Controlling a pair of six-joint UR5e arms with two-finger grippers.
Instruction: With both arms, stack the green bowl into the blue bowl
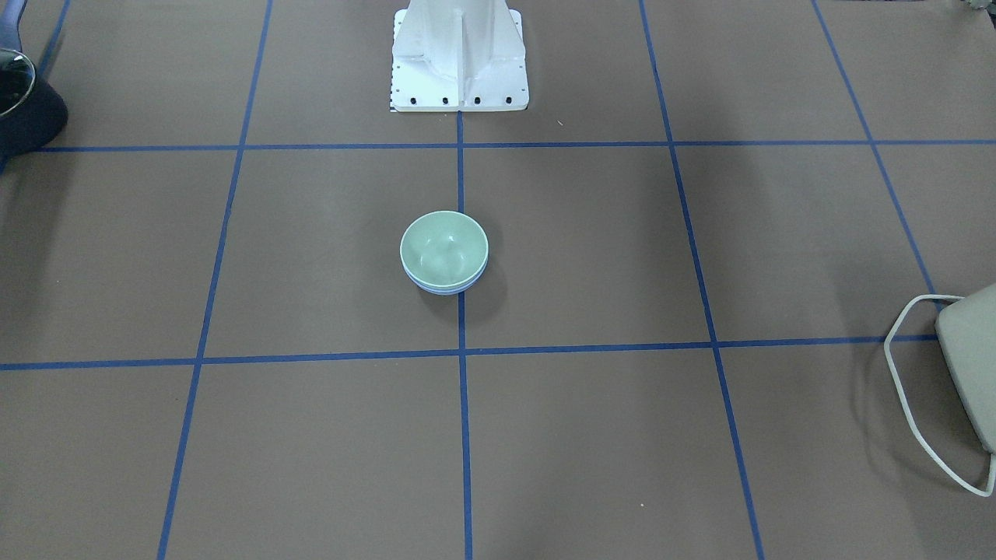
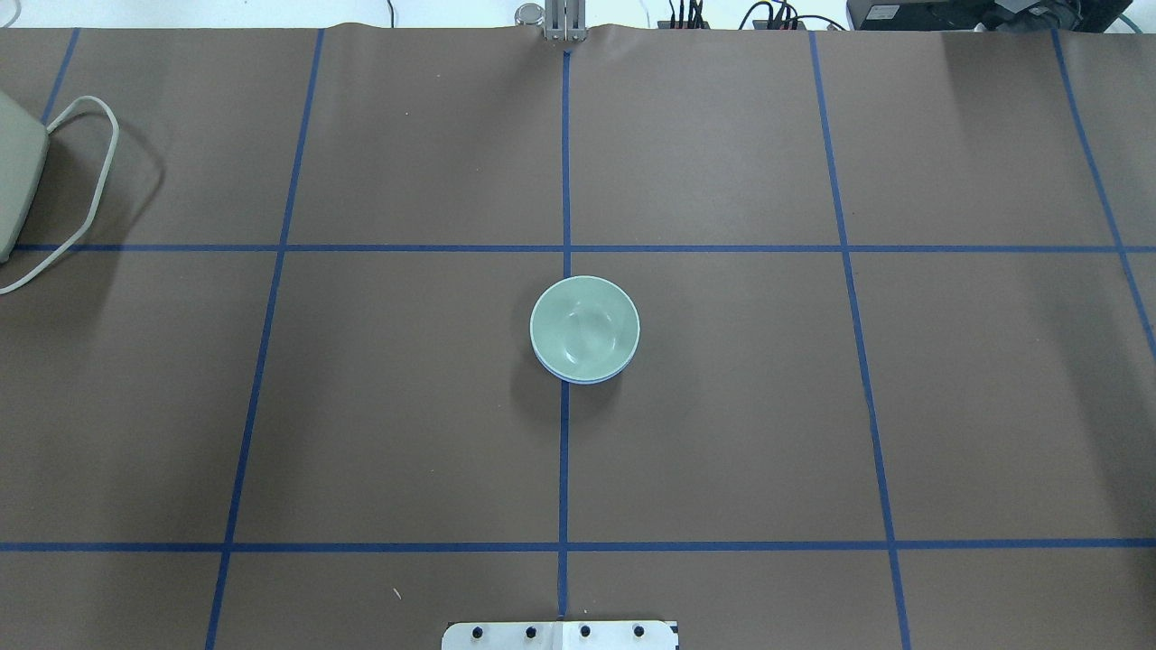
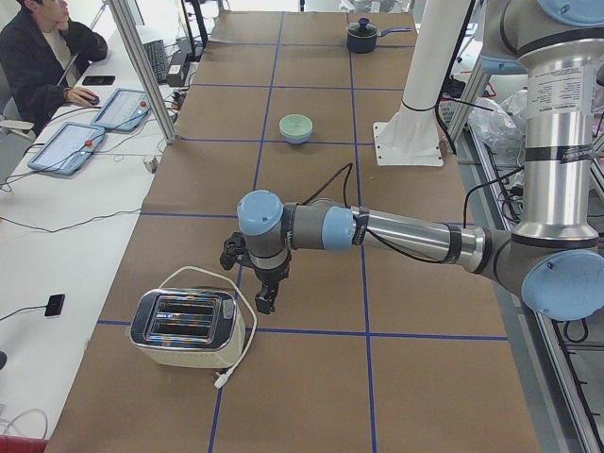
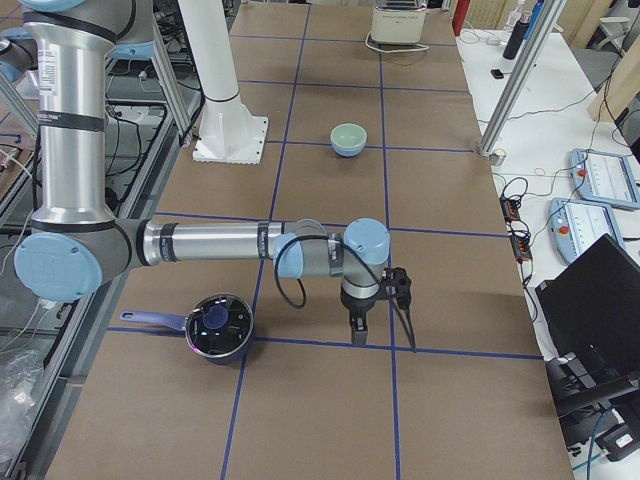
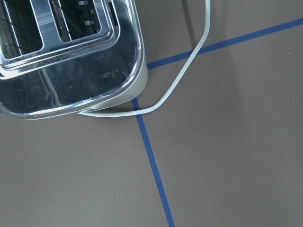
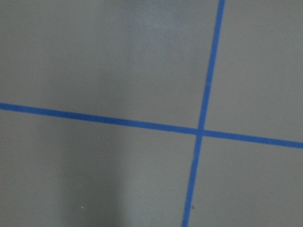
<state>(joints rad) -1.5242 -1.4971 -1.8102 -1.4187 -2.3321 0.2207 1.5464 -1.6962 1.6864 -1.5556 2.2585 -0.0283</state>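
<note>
1. Green bowl (image 1: 443,249) is sitting nested inside the blue bowl (image 1: 447,290), upright, mid-table on the centre tape line, in front of the white pedestal (image 1: 459,54).
2. Only a thin sliver of the blue bowl's rim is peeking out under the green one in the overhead and front views.
3. Nothing of mine is touching the stack; both my arms are hanging well apart from it, one toward each end of the table (image 2: 406,406).
4. My left gripper (image 3: 267,302) is pointing down over the brown table cover, just beside the toaster (image 3: 184,327). It's showing in the left side view only, so I can't tell if my left fingers are wide or narrow.
5. My left wrist cam is looking down on the toaster's chrome top, w/ its white cord (image 5: 189,61) looping across a blue tape line.
6. My right gripper (image 4: 358,335) is pointing down too, near the dark pot (image 4: 218,328) w/ the glass lid. It's showing in the right side view only, so I can't tell that finger gap either.
7. My right wrist cam is showing only bare cover and a tape crossing (image 6: 200,131).
8. An operator (image 3: 38,57) is sitting at the side bench, far end of the left side view.
</note>
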